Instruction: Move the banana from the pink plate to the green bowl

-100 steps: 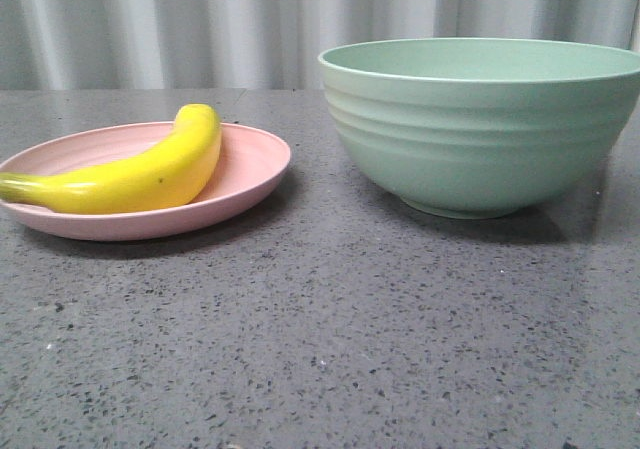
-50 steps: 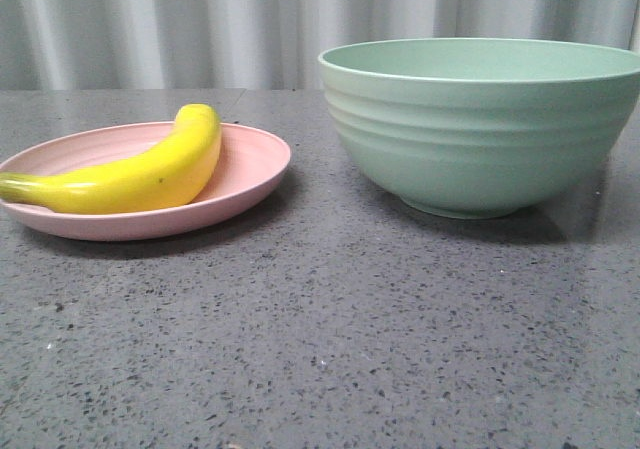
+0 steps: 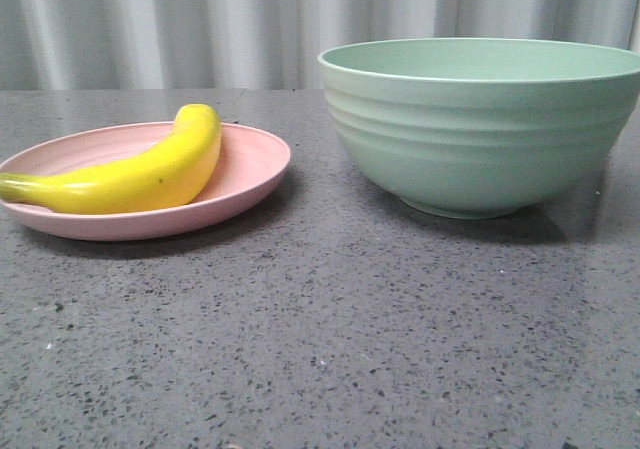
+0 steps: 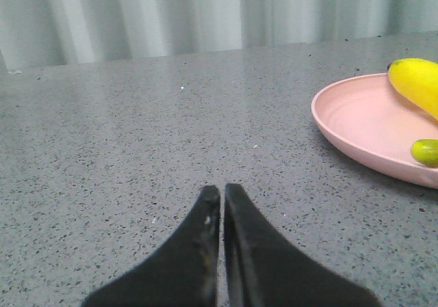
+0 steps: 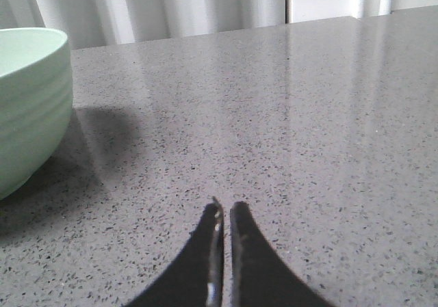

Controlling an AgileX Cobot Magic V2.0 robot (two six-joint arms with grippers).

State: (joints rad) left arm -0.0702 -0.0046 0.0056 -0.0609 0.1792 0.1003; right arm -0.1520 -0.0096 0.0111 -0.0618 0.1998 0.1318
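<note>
In the front view the banana [image 3: 135, 174] lies on the pink plate [image 3: 250, 164] at the left of the frame, its greenish stem end reaching the plate's left edge and its other end curving up toward the plate's far side. The green bowl [image 3: 480, 129] stands upright at the upper right of the frame, apart from the plate, with a strip of speckled grey surface [image 3: 320, 339] between them. Pale pleated curtains [image 3: 200, 24] fill the top of the frame behind both.

In the left wrist view the left gripper [image 4: 222, 191] sits at the bottom centre of the frame, its jaws pressed together with only a thin slit between them and nothing held. The plate and part of the banana show at the right edge of that frame, well apart from the jaws.

In the right wrist view the right gripper [image 5: 226, 208] is likewise at the bottom centre, jaws closed and empty. The bowl's ridged side shows at the left edge of that frame, clear of the jaws.
</note>
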